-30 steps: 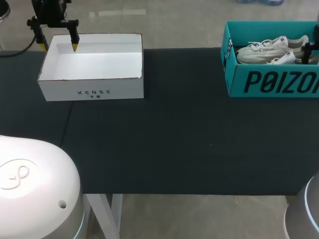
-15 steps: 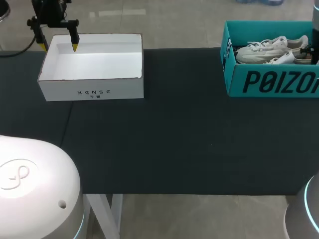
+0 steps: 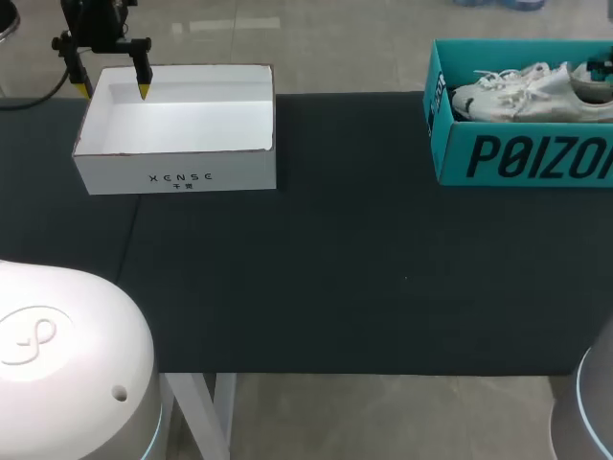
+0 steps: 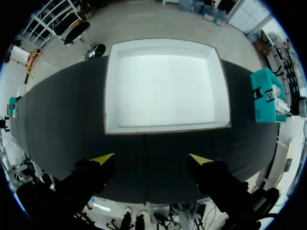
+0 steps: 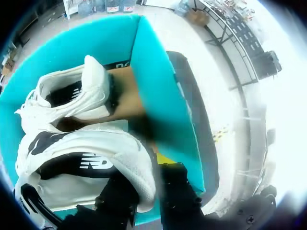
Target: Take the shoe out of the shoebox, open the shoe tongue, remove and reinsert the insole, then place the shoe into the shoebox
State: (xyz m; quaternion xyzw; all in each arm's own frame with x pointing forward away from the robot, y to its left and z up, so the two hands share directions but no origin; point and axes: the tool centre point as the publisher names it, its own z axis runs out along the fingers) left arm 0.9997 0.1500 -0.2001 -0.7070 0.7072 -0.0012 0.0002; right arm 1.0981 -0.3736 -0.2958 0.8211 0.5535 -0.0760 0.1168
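A white sneaker [image 3: 522,96] is partly lifted but still inside the teal shoebox [image 3: 517,153] at the table's back right. In the right wrist view my right gripper [image 5: 146,187] is shut on the heel collar of this sneaker [image 5: 86,167]. A second white sneaker [image 5: 72,91] lies deeper in the box, beyond the held one. In the head view only a bit of my right gripper [image 3: 601,69] shows at the shoe's heel. My left gripper [image 3: 113,88] hangs open over the back left corner of an empty white box [image 3: 177,168], with nothing between its fingers [image 4: 103,158].
The black table mat [image 3: 335,268] stretches between the white box [image 4: 163,86] and the teal shoebox [image 4: 266,96]. The teal side wall [image 5: 153,76] stands close beside my right gripper. The table's front edge runs under the mat's near side.
My right gripper has shut on the sneaker's heel and lifted it, so the shoe now rides higher, but still within the box. The left arm has not moved.
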